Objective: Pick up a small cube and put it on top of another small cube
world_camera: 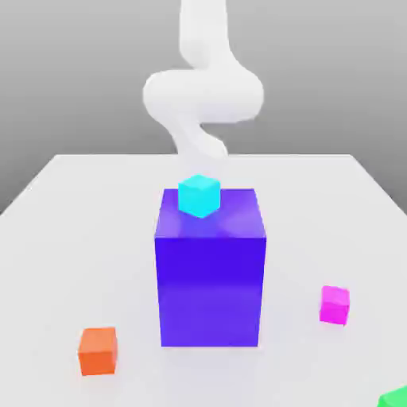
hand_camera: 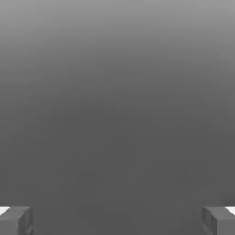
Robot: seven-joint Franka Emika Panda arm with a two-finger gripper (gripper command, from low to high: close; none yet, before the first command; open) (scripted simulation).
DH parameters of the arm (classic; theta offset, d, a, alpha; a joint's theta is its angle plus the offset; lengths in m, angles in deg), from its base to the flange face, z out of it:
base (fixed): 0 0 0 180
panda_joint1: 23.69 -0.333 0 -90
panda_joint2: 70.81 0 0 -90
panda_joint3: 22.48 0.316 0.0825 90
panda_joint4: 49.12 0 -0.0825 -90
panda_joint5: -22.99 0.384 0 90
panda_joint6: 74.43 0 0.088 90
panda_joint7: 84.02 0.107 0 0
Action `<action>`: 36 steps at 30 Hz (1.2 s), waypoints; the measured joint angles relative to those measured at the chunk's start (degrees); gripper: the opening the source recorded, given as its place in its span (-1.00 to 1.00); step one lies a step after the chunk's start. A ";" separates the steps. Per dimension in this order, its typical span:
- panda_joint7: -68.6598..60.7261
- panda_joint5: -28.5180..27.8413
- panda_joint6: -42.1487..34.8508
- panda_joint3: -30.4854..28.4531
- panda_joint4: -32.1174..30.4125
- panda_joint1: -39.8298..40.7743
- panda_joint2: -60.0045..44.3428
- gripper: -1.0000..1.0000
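A small cyan cube [world_camera: 199,195] rests on top of a tall blue block [world_camera: 210,270] in the middle of the table. A small orange cube [world_camera: 98,350] lies on the table toward the exterior view's left, in front of the block. A small magenta cube [world_camera: 335,304] lies toward the exterior view's right. The white arm [world_camera: 203,95] rises behind the blue block, well above the table. In the hand view my gripper [hand_camera: 117,221] is open, its two fingertips [hand_camera: 16,220] far apart with nothing between them, against a plain grey background.
The corner of a green object [world_camera: 395,397] pokes in at the lower edge on the exterior view's right. The white table [world_camera: 95,215] stretches around the blue block, which is the tallest obstacle here.
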 joint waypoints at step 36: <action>-27.02 -9.50 37.53 3.82 -21.70 -28.89 -57.28 -1.00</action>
